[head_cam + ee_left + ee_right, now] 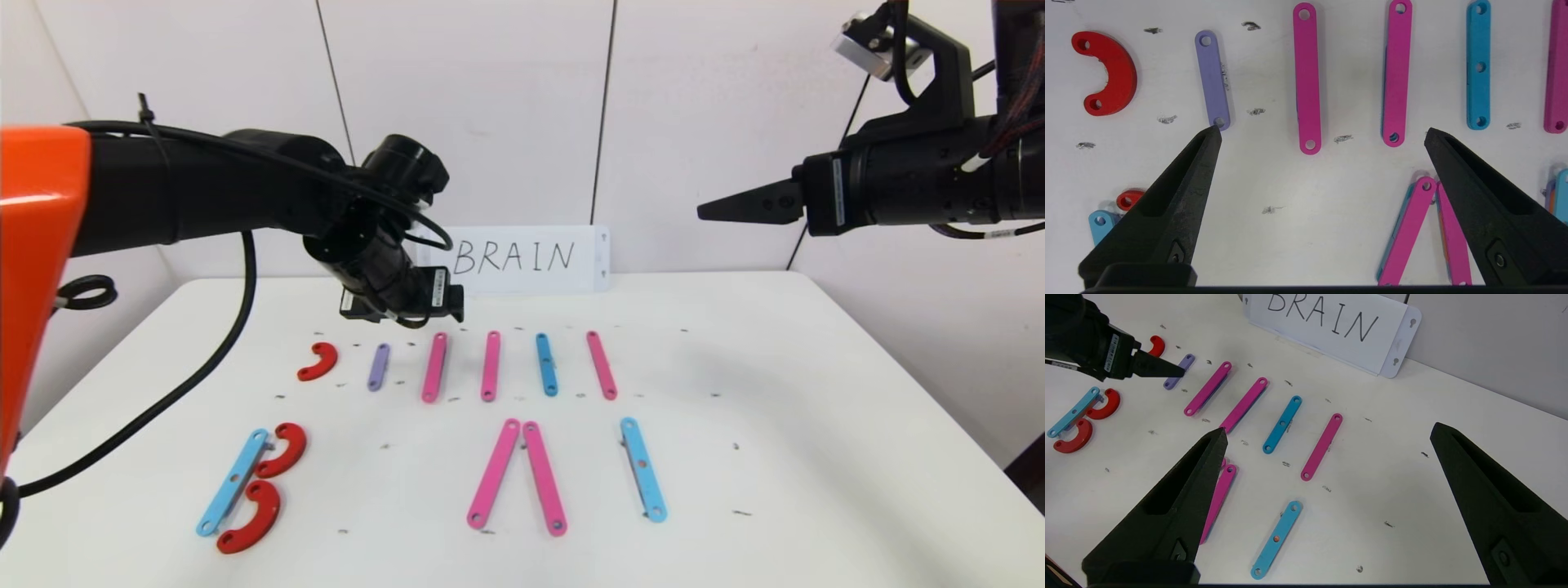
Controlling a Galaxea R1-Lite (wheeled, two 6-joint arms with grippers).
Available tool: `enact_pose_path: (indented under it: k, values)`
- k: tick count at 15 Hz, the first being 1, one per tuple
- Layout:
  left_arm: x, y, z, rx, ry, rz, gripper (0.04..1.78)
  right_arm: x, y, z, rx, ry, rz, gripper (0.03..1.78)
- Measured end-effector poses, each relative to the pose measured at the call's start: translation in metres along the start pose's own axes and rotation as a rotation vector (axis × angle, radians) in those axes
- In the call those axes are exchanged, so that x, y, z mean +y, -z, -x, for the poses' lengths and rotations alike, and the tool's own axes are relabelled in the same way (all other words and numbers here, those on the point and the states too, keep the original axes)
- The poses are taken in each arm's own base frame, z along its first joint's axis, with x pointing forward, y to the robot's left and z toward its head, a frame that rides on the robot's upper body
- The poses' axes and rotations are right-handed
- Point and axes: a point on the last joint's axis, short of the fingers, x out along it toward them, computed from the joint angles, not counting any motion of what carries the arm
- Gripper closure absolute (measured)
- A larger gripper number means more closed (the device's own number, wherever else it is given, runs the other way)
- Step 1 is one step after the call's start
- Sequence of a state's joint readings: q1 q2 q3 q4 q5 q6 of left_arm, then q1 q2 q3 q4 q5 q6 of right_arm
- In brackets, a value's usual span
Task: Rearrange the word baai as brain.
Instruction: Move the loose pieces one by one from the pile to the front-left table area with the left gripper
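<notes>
Pieces all lie flat on the white bench (775, 392), two rows; back row: red curve (317, 361), purple bar (379, 367), two pink bars (435, 367) and (490, 365), blue bar (546, 364), pink bar (601, 364); front row: B made of blue bar (233, 481) with two red curves (282, 450) and (250, 517) touching it, pink pair (516, 476) meeting at the top like an A without a crossbar, lone blue bar (642, 468) as the I; BRAIN card (528, 259) stands at the back edge.

Left claw (1323, 136) hangs over the back row, jaws wide open, holding nothing; one tip is just beside the purple bar's near end, and two pink bars sit between the tips. Right claw (1327, 435) is high over the bench's right side, also wide open and empty.

Handling, my read: thin rigid plastic, light, probably slick on the smooth top; too flat to get under easily, so pinch across the narrow width mid-length, tips down to the surface; an end grab would likely make the bar swing. Curves: take across the arc's middle. Light pieces will skid if nudged, so watch the neighbours.
</notes>
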State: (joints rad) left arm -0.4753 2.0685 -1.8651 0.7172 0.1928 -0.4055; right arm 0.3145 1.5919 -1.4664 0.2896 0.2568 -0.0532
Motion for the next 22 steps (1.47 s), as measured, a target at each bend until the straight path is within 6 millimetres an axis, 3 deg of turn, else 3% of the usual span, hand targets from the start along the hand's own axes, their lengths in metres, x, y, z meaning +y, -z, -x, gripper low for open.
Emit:
enact_pose_path:
  k: [7, 11, 15, 19, 22]
  values:
    - [0.008, 0.007, -0.079, 0.087, -0.063, 0.022, 0.07, 0.0, 0.0, -0.001, 0.002, 0.0, -0.001, 0.07]
    - [0.009, 0.01, -0.103, 0.103, -0.071, 0.024, 0.07, 0.0, 0.0, -0.001, 0.003, 0.0, -0.001, 0.07]
    - [0.008, 0.013, -0.113, 0.107, -0.069, 0.024, 0.11, -0.002, 0.001, -0.002, 0.004, 0.002, -0.002, 0.07]
    - [0.007, 0.014, -0.116, 0.111, -0.067, 0.024, 0.49, -0.002, 0.001, -0.003, 0.005, 0.004, -0.003, 0.07]
    - [0.007, 0.014, -0.117, 0.113, -0.067, 0.024, 1.04, -0.002, 0.001, -0.003, 0.005, 0.004, -0.002, 0.07]
